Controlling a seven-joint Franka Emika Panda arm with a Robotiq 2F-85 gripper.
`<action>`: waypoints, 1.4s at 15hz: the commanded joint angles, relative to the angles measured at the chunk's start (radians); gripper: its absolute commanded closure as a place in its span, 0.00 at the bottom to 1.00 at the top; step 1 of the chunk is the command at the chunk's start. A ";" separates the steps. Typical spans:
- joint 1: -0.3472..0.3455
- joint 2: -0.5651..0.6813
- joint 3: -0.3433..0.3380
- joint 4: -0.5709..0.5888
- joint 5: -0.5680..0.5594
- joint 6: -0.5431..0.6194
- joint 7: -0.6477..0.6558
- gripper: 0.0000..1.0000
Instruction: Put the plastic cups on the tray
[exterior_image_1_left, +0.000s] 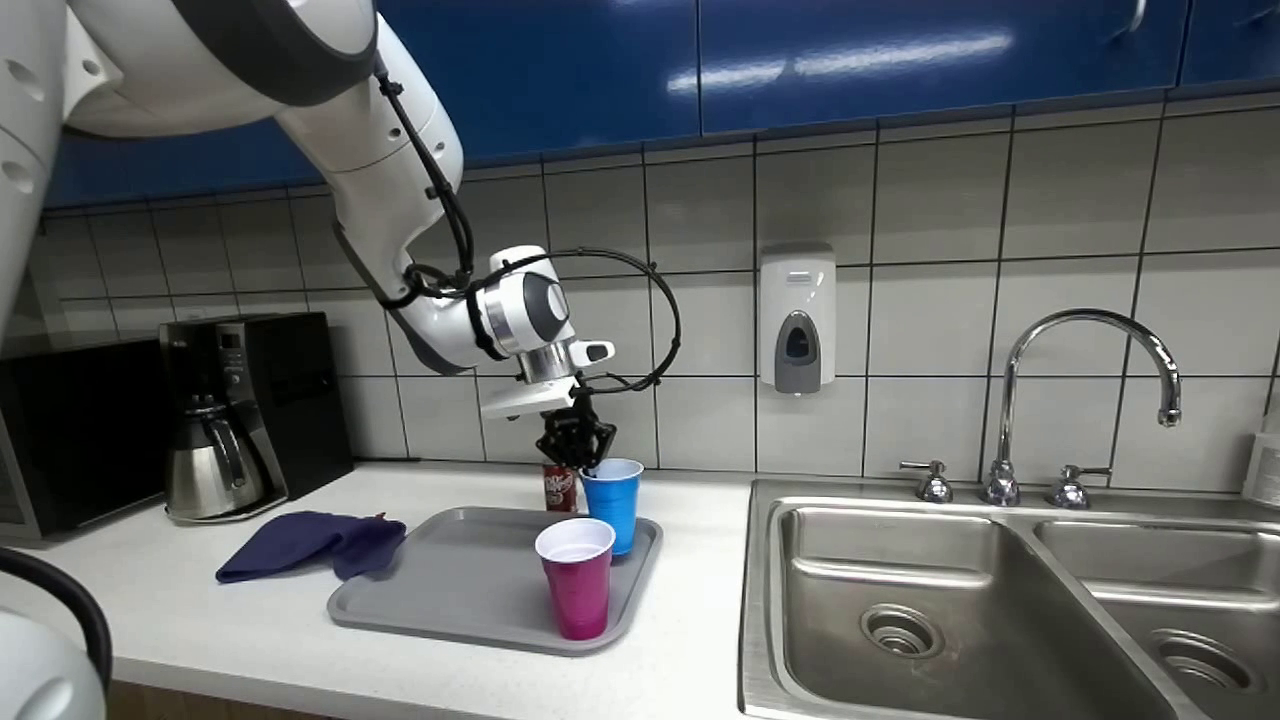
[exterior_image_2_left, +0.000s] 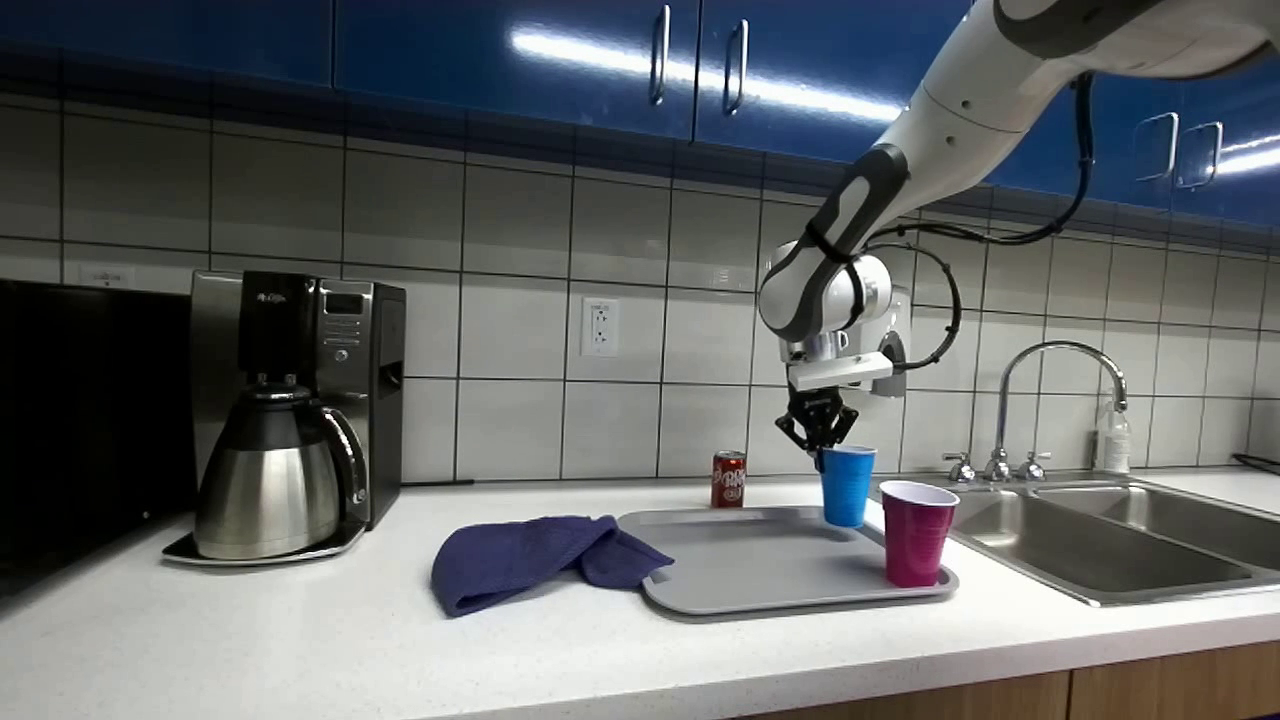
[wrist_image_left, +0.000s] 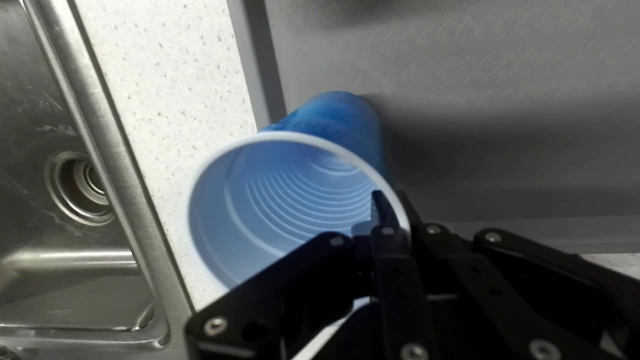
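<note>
A blue plastic cup (exterior_image_1_left: 613, 508) is upright over the back corner of the grey tray (exterior_image_1_left: 460, 575), on the sink side. It also shows in an exterior view (exterior_image_2_left: 848, 490). I cannot tell whether its base touches the tray. A magenta plastic cup (exterior_image_1_left: 580, 592) with a white inside stands upright on the tray's front corner, also in an exterior view (exterior_image_2_left: 915, 540). My gripper (exterior_image_2_left: 820, 460) is shut on the blue cup's rim. In the wrist view (wrist_image_left: 391, 202), one finger is inside the cup (wrist_image_left: 295, 195) and one outside. The magenta cup is out of the wrist view.
A red soda can (exterior_image_2_left: 728, 480) stands behind the tray. A purple cloth (exterior_image_2_left: 540, 560) lies at the tray's side, touching its edge. A coffee maker (exterior_image_2_left: 290, 420) stands farther along the counter. A steel sink (exterior_image_1_left: 760, 600) with a faucet (exterior_image_1_left: 1010, 400) is beside the tray.
</note>
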 joint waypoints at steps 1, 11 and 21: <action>0.012 -0.035 -0.009 -0.053 -0.029 0.053 0.023 0.99; 0.020 -0.035 -0.017 -0.078 -0.047 0.102 0.019 0.99; 0.024 -0.032 -0.020 -0.085 -0.053 0.110 0.025 0.99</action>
